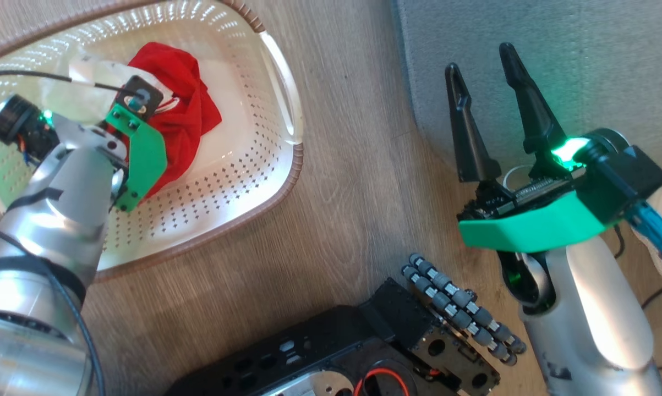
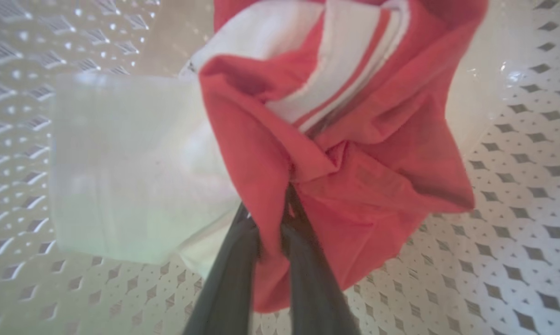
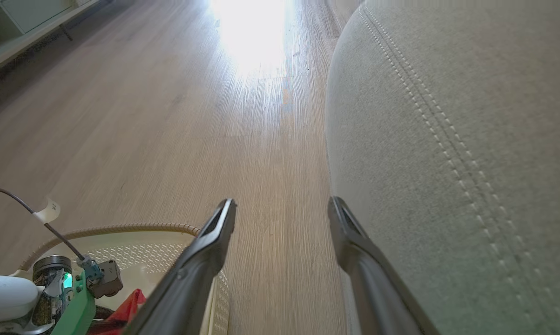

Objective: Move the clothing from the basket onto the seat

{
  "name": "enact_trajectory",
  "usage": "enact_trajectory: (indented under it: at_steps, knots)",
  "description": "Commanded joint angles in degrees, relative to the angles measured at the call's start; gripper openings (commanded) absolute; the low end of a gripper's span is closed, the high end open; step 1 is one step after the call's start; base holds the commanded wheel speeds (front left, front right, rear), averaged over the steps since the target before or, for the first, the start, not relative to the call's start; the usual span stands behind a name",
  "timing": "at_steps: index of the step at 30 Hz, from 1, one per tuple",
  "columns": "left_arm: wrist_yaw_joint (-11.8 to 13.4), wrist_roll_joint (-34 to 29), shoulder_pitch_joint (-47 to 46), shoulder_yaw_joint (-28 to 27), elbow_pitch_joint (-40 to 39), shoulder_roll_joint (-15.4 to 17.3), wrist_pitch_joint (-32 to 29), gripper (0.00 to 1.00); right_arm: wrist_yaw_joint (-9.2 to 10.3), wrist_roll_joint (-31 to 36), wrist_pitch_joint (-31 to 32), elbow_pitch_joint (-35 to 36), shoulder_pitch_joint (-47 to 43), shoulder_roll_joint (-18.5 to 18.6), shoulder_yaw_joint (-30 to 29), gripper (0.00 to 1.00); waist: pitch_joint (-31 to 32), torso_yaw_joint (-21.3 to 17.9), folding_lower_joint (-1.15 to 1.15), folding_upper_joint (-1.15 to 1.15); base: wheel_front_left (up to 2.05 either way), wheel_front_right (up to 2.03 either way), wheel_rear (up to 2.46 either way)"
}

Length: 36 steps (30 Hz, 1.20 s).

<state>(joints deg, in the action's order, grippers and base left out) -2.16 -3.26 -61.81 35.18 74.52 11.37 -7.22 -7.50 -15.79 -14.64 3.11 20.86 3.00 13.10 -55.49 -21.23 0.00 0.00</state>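
Basket [image 1: 242, 184] with red clothing [image 1: 190, 118] bunched inside, left claw [image 2: 270, 209] tight on that fabric, right claw [image 1: 480, 59] wide apart, empty.

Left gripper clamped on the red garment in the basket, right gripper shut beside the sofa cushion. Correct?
One error: the right gripper is open, fingers spread apart beside the sofa cushion, as the right wrist view shows. The left gripper is clamped on the red garment in the basket.

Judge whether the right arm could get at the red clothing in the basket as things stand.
Probably not cleanly. The right gripper hangs open beside the seat, bare floor between it and the basket, but the left gripper is shut on the clothing, its arm covering much of it.
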Motion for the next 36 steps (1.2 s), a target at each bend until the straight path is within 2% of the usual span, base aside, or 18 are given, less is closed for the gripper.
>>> enact_trajectory:
  at_steps: [1, 8, 19, 26, 32, 36]
  knots:
    - [0.3, 0.6, 2.6, -1.0, -0.6, 0.7, 1.0, 0.00, 0.01, -0.7, -0.4, 1.0, -1.3, -0.1, 1.1, 1.00, 0.8, -0.3, 0.00, 0.00, 0.00, 0.00, 0.00]
    - [0.8, 2.7, 6.4, -1.5, -0.6, -0.7, 4.7, 0.00, 0.01, -0.4, -0.4, -2.0, 0.8, -0.1, 1.3, 1.00, 6.7, 0.4, 0.00, 0.00, 0.00, 0.00, 0.00]
    - [1.8, 6.5, 13.2, -2.6, -0.6, -5.1, 14.4, 0.00, 0.01, 1.6, -0.4, -5.6, -0.6, 0.0, -0.8, 1.00, 20.3, 5.6, 0.00, 0.00, 0.00, 0.00, 0.00]
    - [2.1, 10.5, 15.4, -4.9, -0.8, -7.2, 20.4, 0.00, 0.01, 1.3, -0.4, -6.8, -2.3, 1.6, -2.9, 1.00, 28.1, 9.2, 0.00, 0.00, 0.00, 0.00, 0.00]
    - [2.4, 13.8, 17.6, -6.9, -4.4, -8.0, 22.1, 0.00, 0.01, 0.6, -0.4, -7.9, -4.2, 2.8, -3.7, 1.00, 34.5, 11.9, 0.00, 0.00, 0.00, 0.00, 0.00]
    - [3.2, 15.5, 20.5, -8.8, -12.3, -8.2, 22.2, 0.00, 0.01, 0.1, -0.4, -8.4, -5.8, 3.2, -4.2, 1.00, 37.9, 13.5, 0.00, 0.00, 0.00, 0.00, 0.00]
